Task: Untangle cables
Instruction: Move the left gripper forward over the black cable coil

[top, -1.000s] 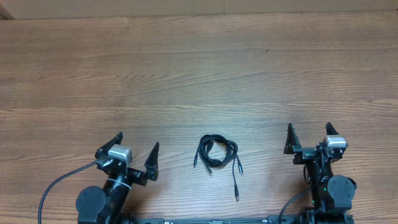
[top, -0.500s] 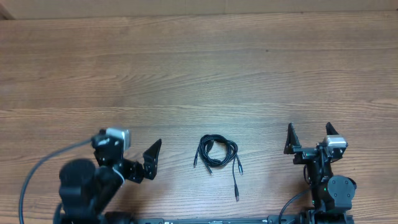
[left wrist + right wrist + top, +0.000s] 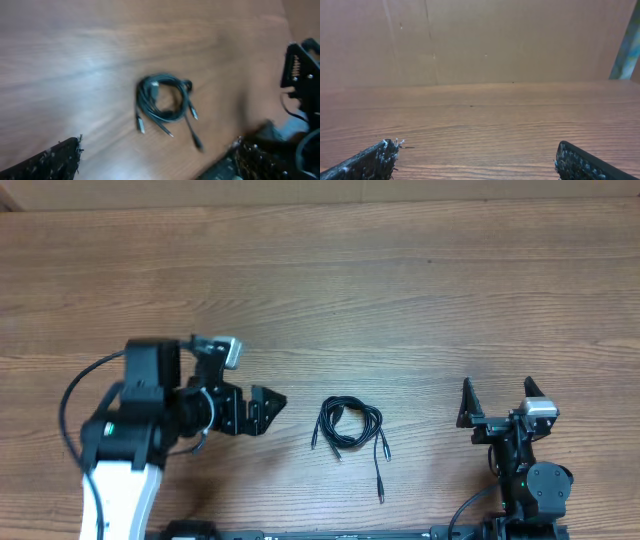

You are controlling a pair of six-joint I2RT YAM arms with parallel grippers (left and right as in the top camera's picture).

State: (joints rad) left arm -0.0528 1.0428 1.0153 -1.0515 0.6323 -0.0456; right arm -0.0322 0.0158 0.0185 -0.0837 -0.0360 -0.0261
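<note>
Your left jaws: spread wide, nothing between them. Cables [image 3: 348,426] lie coiled on table [image 3: 400,300] just ahead of them, near but not touching. In left wrist view, cables [image 3: 162,102] sit centred beyond both jaw tips. Your right jaws: spread wide, nothing between them. Cables well apart, off to their left, outside right wrist view.
</note>
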